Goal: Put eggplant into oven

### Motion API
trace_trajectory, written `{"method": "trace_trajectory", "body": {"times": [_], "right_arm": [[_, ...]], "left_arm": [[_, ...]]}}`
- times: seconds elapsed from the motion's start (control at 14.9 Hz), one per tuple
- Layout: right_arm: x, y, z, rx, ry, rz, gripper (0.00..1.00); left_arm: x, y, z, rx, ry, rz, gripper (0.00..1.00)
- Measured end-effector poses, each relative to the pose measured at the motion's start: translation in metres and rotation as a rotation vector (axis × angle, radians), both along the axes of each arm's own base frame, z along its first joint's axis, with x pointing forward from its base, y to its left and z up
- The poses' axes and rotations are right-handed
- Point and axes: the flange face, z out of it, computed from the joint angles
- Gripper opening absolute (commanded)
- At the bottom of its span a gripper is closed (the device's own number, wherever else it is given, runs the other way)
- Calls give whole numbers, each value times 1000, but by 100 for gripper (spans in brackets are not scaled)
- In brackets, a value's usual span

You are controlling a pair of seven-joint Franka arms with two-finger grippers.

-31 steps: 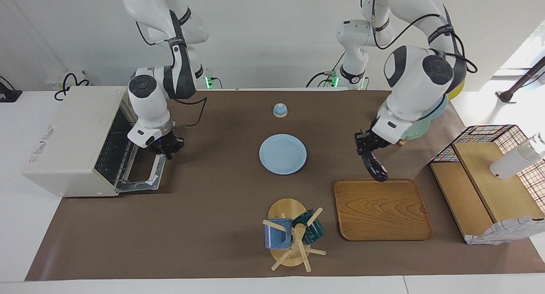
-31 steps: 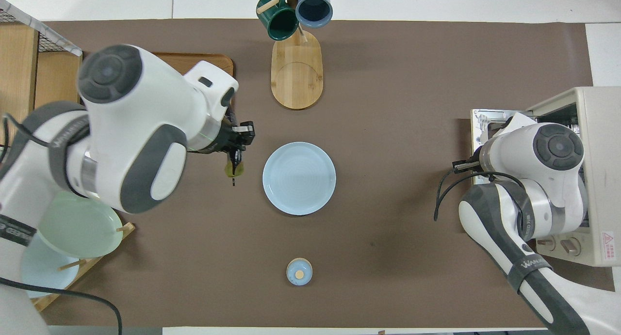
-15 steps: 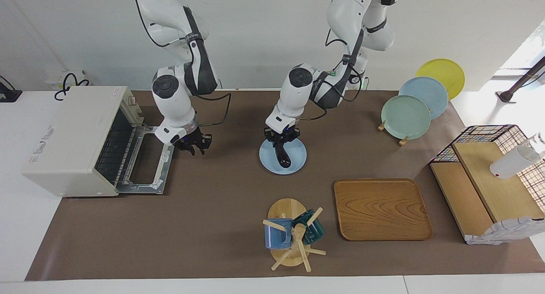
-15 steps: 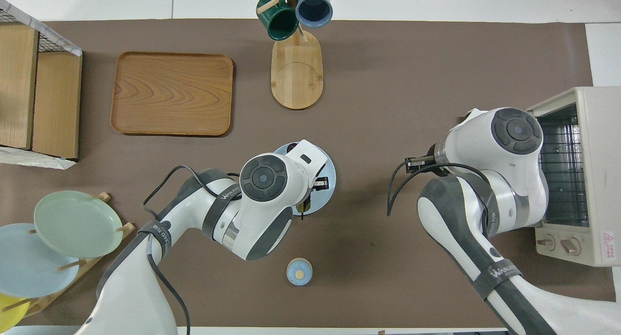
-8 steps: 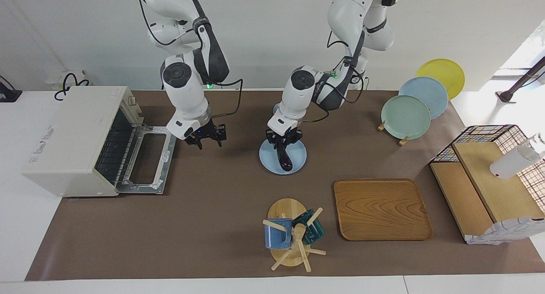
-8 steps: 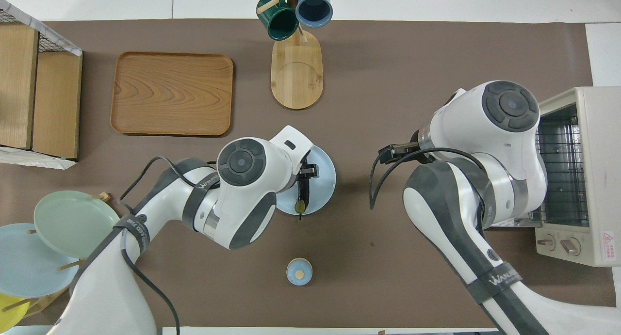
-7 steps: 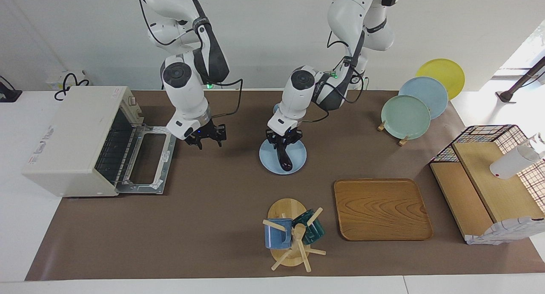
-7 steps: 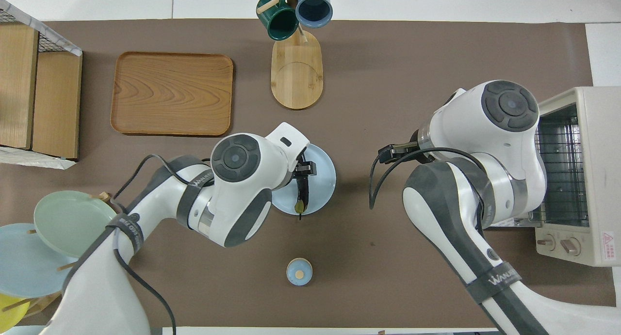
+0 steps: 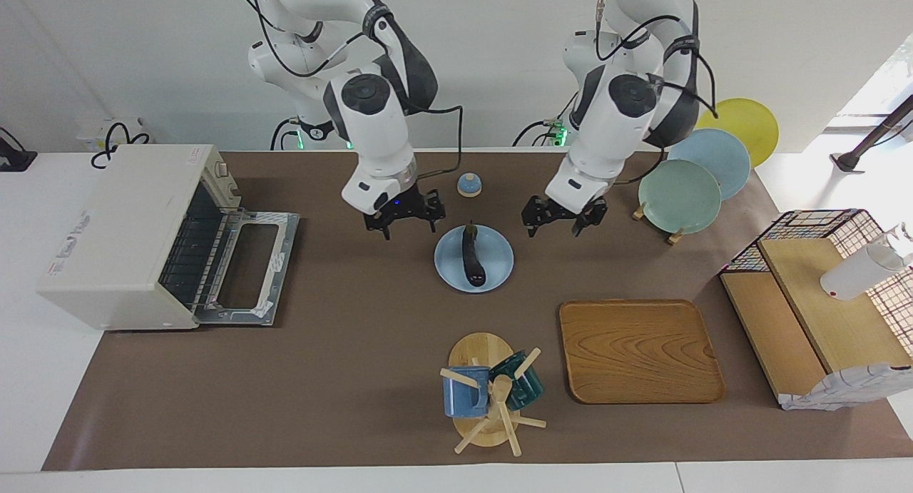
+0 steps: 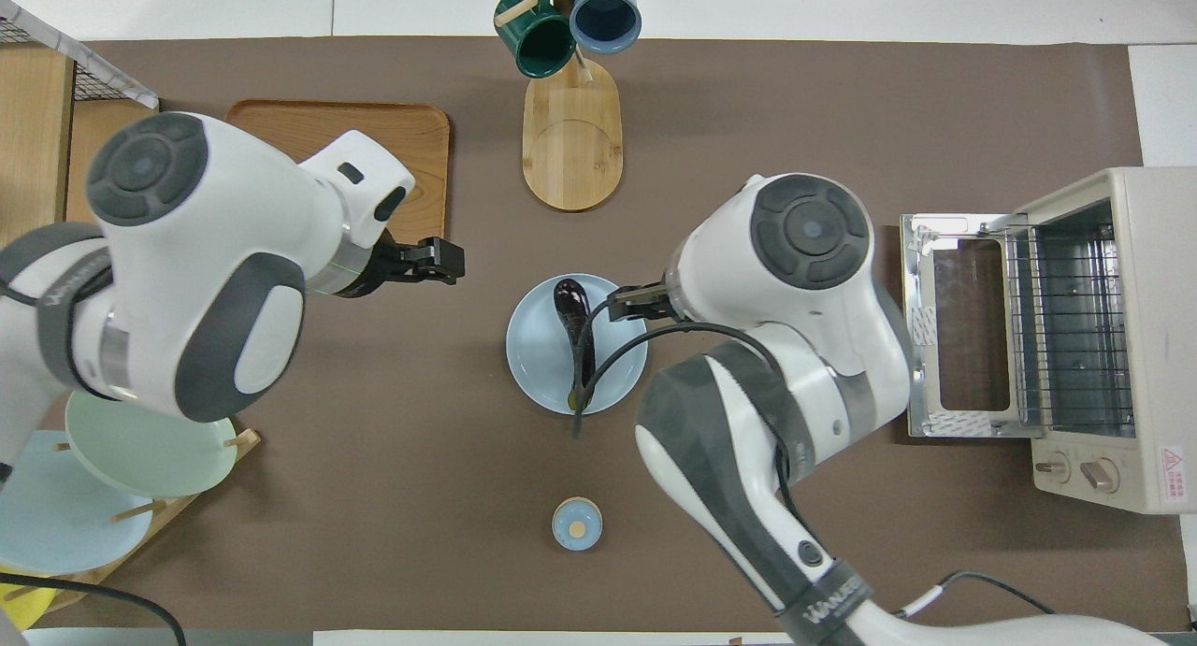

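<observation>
The dark purple eggplant (image 9: 471, 255) lies on the light blue plate (image 9: 499, 261) in the middle of the mat, free of both grippers; it also shows in the overhead view (image 10: 569, 313) on the plate (image 10: 538, 356). My left gripper (image 9: 560, 220) hangs open and empty over the mat beside the plate, toward the left arm's end (image 10: 439, 261). My right gripper (image 9: 401, 220) hangs open and empty over the mat beside the plate, toward the oven. The cream oven (image 9: 114, 229) stands at the right arm's end, its door (image 9: 246, 268) dropped open and the wire rack showing (image 10: 1066, 328).
A mug rack (image 9: 488, 400) with two mugs stands farther from the robots than the plate. A wooden tray (image 9: 638, 350) lies beside it. A small blue knobbed lid (image 9: 468, 185) sits nearer the robots. A plate stand (image 9: 679, 195) and a wooden shelf (image 9: 806, 314) are at the left arm's end.
My left gripper has let go of the eggplant onto the plate, opened and drawn away toward its own end. My right gripper has moved from the oven door to beside the plate.
</observation>
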Motion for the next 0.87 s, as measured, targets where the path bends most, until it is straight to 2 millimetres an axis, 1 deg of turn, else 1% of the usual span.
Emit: {"method": "trace_trajectory", "body": {"times": [0.07, 0.13, 0.2, 0.27, 0.33, 0.4, 0.47, 0.54, 0.6, 0.67, 0.87], "right_arm": [[-4, 32, -1, -4, -1, -13, 100], [-9, 64, -6, -25, -2, -24, 100], [-14, 98, -17, -49, -9, -37, 100], [-19, 130, -33, -62, -20, -49, 100], [-22, 153, -49, -64, -33, -52, 100], [-23, 166, -66, -64, -40, -50, 100], [-22, 171, -81, -62, -44, -47, 100], [-21, 172, -92, -56, -51, -48, 100], [-20, 172, -100, -51, -56, -49, 100], [-21, 170, -106, -47, -60, -49, 100], [-25, 167, -114, -40, -67, -49, 100]], "left_arm": [[2, 18, 9, 2, -2, 0, 100], [3, 36, 17, 4, -2, -5, 100], [4, 56, 24, 6, -1, -15, 100], [4, 77, 31, 9, 3, -30, 100], [2, 96, 38, 12, 9, -44, 100], [-1, 113, 44, 14, 15, -52, 100], [-4, 127, 51, 17, 19, -49, 100], [-7, 137, 56, 21, 23, -46, 100], [-11, 142, 61, 27, 28, -45, 100], [-15, 145, 65, 31, 37, -45, 100], [-24, 148, 70, 45, 61, -46, 100]]}}
